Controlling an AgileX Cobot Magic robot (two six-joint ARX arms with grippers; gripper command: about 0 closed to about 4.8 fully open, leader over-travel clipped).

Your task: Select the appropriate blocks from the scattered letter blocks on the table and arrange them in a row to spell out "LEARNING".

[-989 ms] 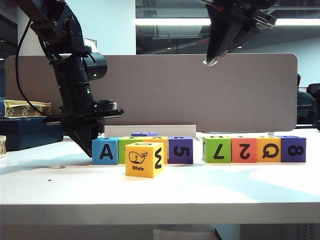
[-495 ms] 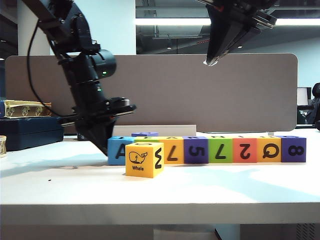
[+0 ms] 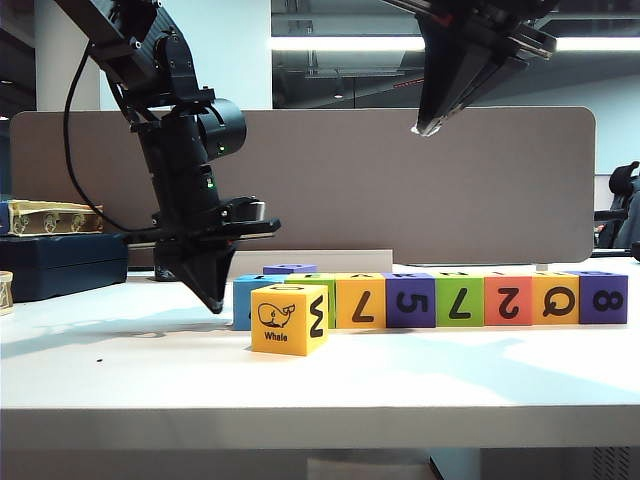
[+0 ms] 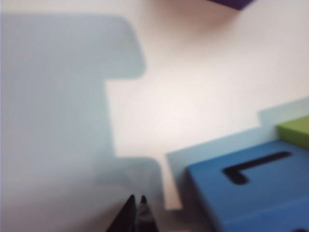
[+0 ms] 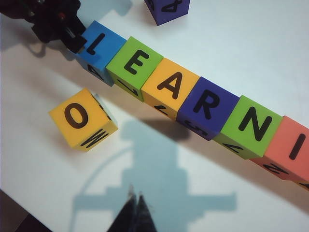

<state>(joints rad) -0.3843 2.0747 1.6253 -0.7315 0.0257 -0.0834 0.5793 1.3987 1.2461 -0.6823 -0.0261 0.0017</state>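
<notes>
Our row stands along the back of the table, the blocks face to face with no gap we can see. From above, in the right wrist view, the tops read L, E, A, R, N, I — blue block first, then green, orange-yellow, purple, green, red-orange. The last two are cut off in that view; in the exterior view an orange block and a purple one close the line, eight in all.

Our left gripper sits low at the blue end, jaws pinched together and empty, the tip just beside that block; whether it touches, we cannot tell. Our right gripper hangs high above the row, well clear; its jaws look closed and hold nothing.

Two blocks are left out: the yellow whale block in front, and a purple spare behind.

We judge the spelling all but finished — only withdrawal remains, unless the unseen tops are wrong.
</notes>
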